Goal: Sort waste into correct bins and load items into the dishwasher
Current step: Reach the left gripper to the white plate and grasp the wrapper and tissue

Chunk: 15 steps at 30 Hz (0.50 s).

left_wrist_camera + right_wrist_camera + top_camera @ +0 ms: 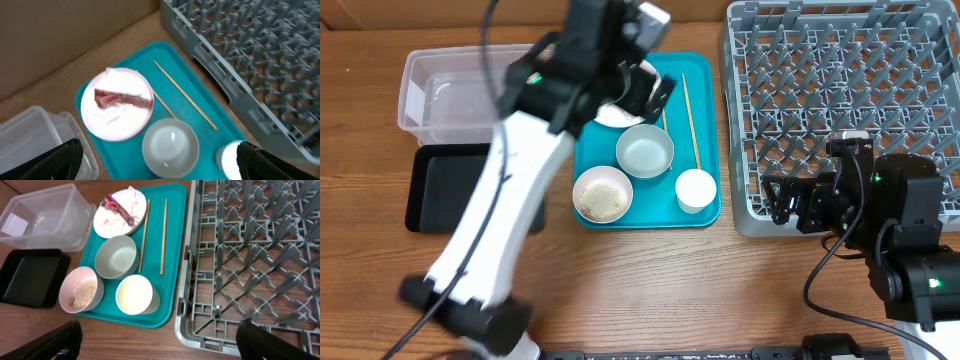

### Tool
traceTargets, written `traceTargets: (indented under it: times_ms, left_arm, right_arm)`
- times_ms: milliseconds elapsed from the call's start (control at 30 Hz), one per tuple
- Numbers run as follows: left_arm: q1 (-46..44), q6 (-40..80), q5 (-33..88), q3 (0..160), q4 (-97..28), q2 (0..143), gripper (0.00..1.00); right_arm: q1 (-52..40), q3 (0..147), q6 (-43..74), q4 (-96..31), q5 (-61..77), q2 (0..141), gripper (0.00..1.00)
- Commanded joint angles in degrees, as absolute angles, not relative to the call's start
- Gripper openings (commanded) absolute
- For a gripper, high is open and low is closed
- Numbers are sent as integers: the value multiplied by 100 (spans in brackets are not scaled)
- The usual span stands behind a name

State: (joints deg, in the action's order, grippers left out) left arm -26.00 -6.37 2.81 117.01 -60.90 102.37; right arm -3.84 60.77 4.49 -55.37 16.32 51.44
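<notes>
Wooden bench (650, 280) carries everything within reach of both arms. On the right stands the grey dish rack (260, 255), with nothing in it. It probably suits the right claw (159, 330), which hangs spread and empty by the rack's near corner. The teal tray (708, 120) in the middle gathers the dirty things. The clear tub (415, 100) and black tray (435, 190) sit to its left, handy for the left claw (159, 147). That claw is also spread and empty, above the pink plate (112, 122). Beside the plate on the teal tray are a pale bowl (116, 256), a bowl of rice scraps (67, 287), a cup (135, 295) and chopsticks (163, 235). The red wrapper (122, 98) on the plate seems the likely first pick.
</notes>
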Motion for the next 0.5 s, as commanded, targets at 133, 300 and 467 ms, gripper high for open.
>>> traceTargets:
  times_ms: [133,300,467]
  left_arm:
    - [-2749,1323,-934,12591,-5837,11751,100]
    - [-2735,2097,-1323,12591,-5487,12263,100]
    - [-2703,2633,-1920,12591,-4866,12853,100]
  right_arm:
    - [-412,6248,473,-5784,1682,5118,100]
    - [-412,6248,473,-5819,1682,5118,100]
    - [-412,6228,473,-5929,1682,5118,100]
